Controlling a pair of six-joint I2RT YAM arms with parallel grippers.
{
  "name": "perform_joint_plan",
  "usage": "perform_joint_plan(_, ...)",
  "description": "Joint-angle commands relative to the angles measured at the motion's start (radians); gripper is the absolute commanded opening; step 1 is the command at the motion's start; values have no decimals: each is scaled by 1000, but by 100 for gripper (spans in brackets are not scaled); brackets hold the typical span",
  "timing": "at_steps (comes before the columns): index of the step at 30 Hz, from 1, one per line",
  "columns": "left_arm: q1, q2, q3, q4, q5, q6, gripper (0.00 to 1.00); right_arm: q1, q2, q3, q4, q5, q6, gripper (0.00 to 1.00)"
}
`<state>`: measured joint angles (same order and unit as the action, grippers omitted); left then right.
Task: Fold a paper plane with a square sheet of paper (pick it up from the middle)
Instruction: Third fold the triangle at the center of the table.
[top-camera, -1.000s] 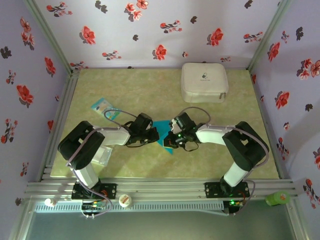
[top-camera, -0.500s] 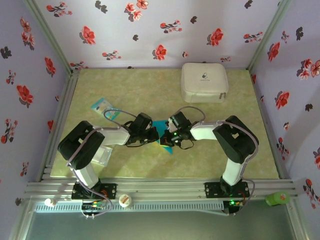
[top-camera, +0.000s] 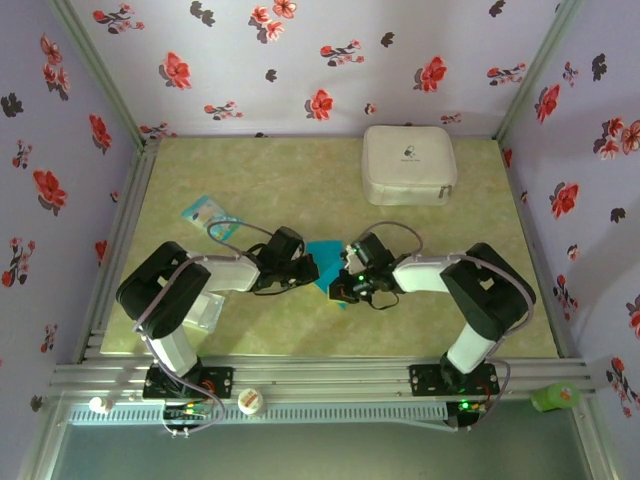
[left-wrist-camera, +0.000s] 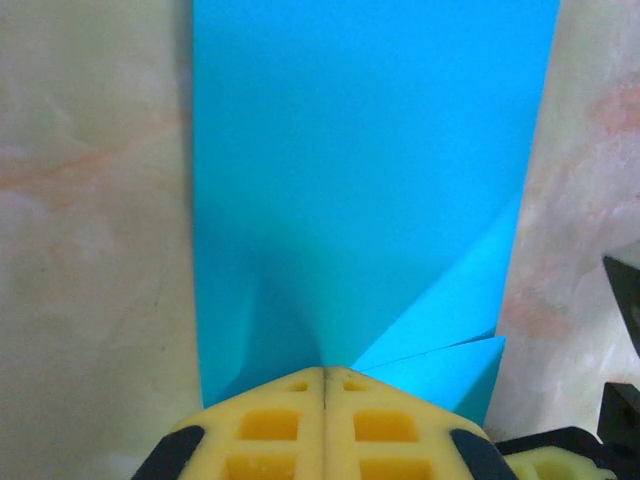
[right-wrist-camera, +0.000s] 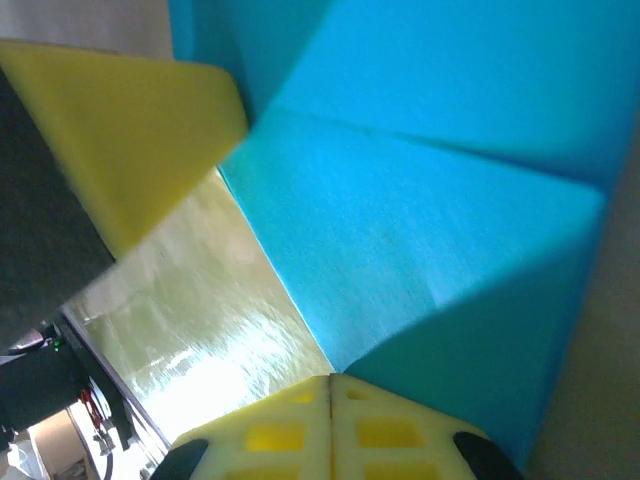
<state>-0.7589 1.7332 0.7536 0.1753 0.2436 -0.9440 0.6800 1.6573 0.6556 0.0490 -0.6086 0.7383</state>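
Right claw (right-wrist-camera: 330, 380) edged rightward; it and left claw (left-wrist-camera: 324, 375) press down on the one square sheet of paper (left-wrist-camera: 370, 170).

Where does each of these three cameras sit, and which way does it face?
Top external: fixed overhead behind the robot, looking down on the table; left arm and right arm show, bases nearest.
Left wrist: on the left arm's wrist, looking forward along its shut left gripper at the teal paper.
Right wrist: likewise past the shut right gripper.
Shared: both wrist views see that paper, from opposite sides.
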Motion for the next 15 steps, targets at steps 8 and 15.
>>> perform_joint_plan(8,9,48,-43,-95,-50,-13,0,-32,-104,-132,-104,-10,-54,8)
perform_joint_plan(15,10,43,-46,-90,-50,-19,0,-60,-188,-181,-134,12,-73,8)
